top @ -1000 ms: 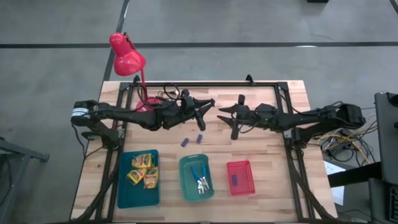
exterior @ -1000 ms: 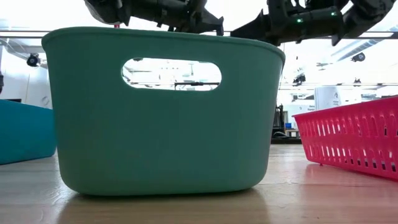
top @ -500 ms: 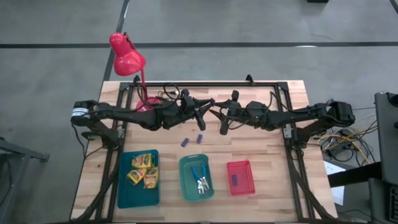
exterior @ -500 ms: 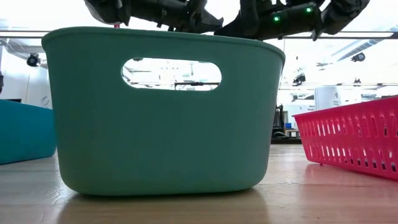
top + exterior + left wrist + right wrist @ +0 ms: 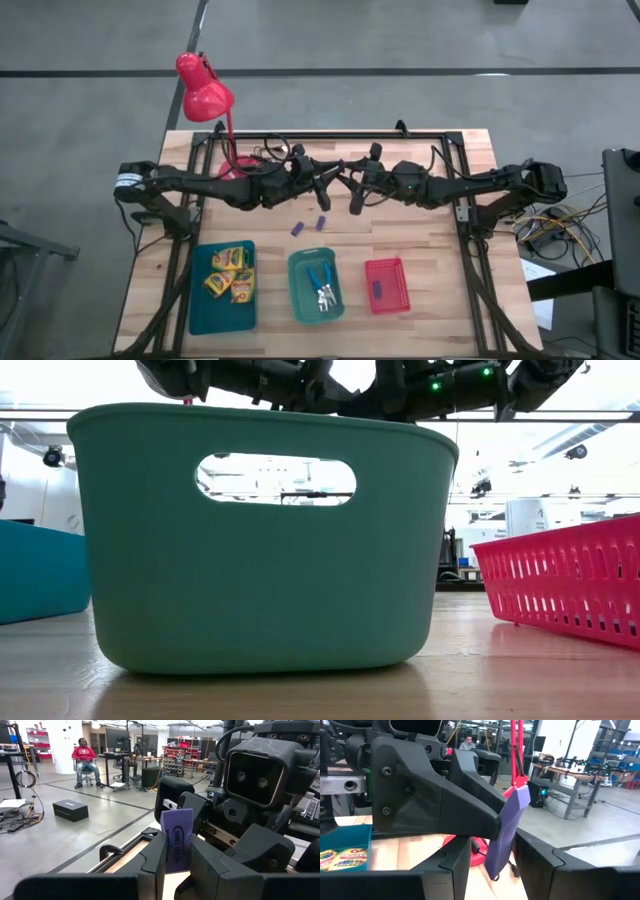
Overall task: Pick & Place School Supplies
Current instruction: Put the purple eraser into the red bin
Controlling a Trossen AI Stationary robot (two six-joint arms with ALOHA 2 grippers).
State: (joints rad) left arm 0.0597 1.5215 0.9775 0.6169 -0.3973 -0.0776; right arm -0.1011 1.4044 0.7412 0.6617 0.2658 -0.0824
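Bare tabletop around two loose purple blocks, arms crowded above, trays nearer front

Red desk lamp at rear left of wooden tabletop, head overhanging the rear edge, base on the wood. Three containers in a row along front edge: teal tray at left, green bin in the middle, red basket at right, each apart from its neighbour. Black frame rails along rear and sides. Seated person in red top and black box on room floor beyond.
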